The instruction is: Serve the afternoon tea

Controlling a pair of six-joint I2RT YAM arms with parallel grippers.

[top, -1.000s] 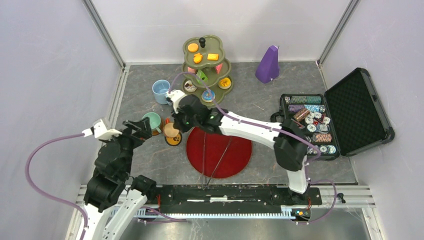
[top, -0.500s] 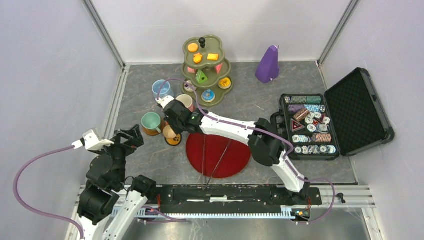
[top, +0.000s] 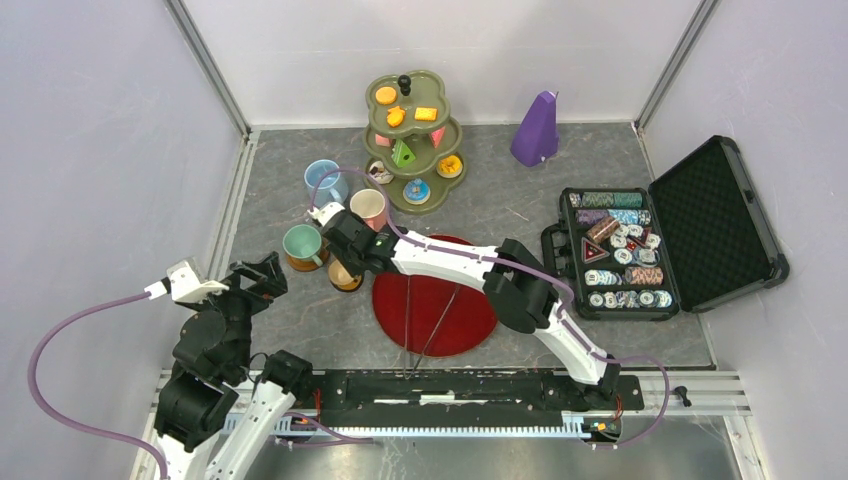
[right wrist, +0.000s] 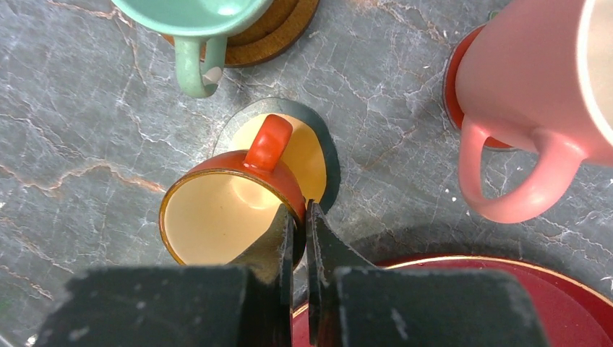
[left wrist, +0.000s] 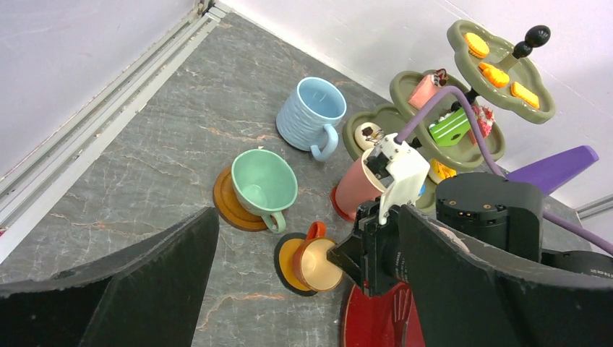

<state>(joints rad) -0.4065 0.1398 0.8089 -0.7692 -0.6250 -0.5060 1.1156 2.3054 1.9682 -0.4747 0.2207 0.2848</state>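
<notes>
Right end effector [right wrist: 299, 215] astride orange cup [right wrist: 211, 218] rim

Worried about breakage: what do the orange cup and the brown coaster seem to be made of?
The orange cup is probably glazed ceramic, possibly plastic: glossy, with soft highlights on its cream inside. The brown coaster is likely wood, matte: its edge shows stacked brown layers.

The small glossy orange cup [right wrist: 217, 217] is showing a cream inside against its yellow, dark-rimmed round saucer [right wrist: 311, 155], while the mint-green ceramic mug [left wrist: 264, 184] and its brown wooden coaster [left wrist: 225, 208] are contrasting with the grey, rust-veined marbled tabletop [right wrist: 87, 130].
</notes>
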